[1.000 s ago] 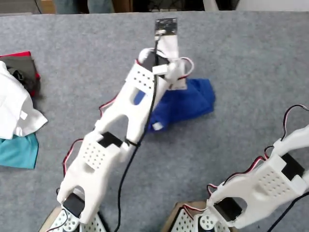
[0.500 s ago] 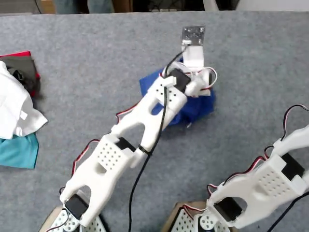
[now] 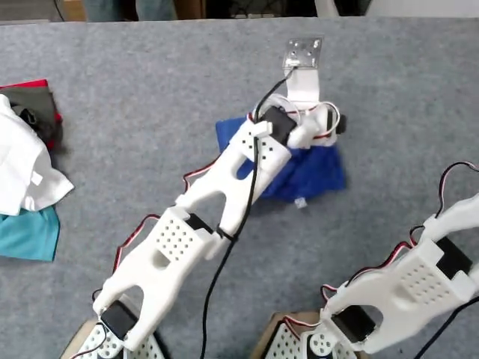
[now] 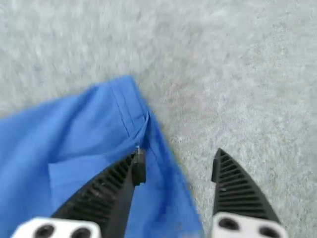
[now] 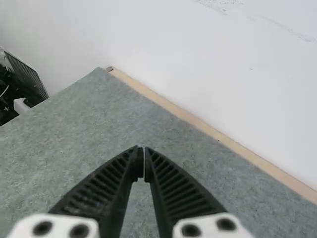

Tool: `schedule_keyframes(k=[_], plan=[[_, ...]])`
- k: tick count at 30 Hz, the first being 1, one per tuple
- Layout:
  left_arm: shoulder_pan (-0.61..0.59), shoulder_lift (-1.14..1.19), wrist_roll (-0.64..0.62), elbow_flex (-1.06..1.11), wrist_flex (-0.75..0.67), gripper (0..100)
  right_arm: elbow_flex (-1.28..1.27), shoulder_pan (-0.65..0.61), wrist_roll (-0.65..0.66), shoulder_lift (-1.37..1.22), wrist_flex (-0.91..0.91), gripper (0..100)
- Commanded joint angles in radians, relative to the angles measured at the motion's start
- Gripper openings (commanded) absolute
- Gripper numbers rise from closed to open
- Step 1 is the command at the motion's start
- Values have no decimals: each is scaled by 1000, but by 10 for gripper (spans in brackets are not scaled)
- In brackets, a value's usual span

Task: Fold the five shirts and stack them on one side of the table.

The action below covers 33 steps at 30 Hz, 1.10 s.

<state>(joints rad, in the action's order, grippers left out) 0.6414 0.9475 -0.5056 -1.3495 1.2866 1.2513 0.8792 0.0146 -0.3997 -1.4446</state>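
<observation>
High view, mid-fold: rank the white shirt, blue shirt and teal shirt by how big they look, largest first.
1. white shirt and blue shirt: look about alike; the frame edge cuts off the white one and the left arm covers part of the blue one.
2. teal shirt: smallest, partly under the white shirt.

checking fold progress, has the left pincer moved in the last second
Yes. In the high view its arm swung right, away from the shirt pile at the table's left edge; the left pincer hangs open over the blue shirt's edge.
</observation>
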Motion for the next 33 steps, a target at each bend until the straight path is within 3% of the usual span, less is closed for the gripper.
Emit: schedule_keyframes(k=[1, 5, 9, 12, 14, 19, 22, 28, 33], plan=[[-88, -21, 69, -254, 130, 162, 30, -80, 32, 47, -26, 17], [-277, -29, 94, -308, 267, 34, 28, -265, 115, 45, -91, 16], [-484, 11, 97, -254, 417, 27, -74, -563, 290, -24, -130, 17], [-638, 118, 91, -194, 420, 29, -208, -764, 534, -119, -130, 15], [-710, 207, 89, -170, 420, 29, -266, -856, 594, -180, -132, 15], [-779, 433, 94, -228, 293, 29, -289, -1005, 601, -344, -115, 15], [-796, 450, 97, -323, 324, 29, -289, -1079, 606, -433, -115, 15], [-794, 448, 155, -315, 296, 29, -211, -1089, 606, -547, -137, 15], [-794, 446, 155, -317, 292, 29, -159, -1069, 601, -588, -270, 15]])
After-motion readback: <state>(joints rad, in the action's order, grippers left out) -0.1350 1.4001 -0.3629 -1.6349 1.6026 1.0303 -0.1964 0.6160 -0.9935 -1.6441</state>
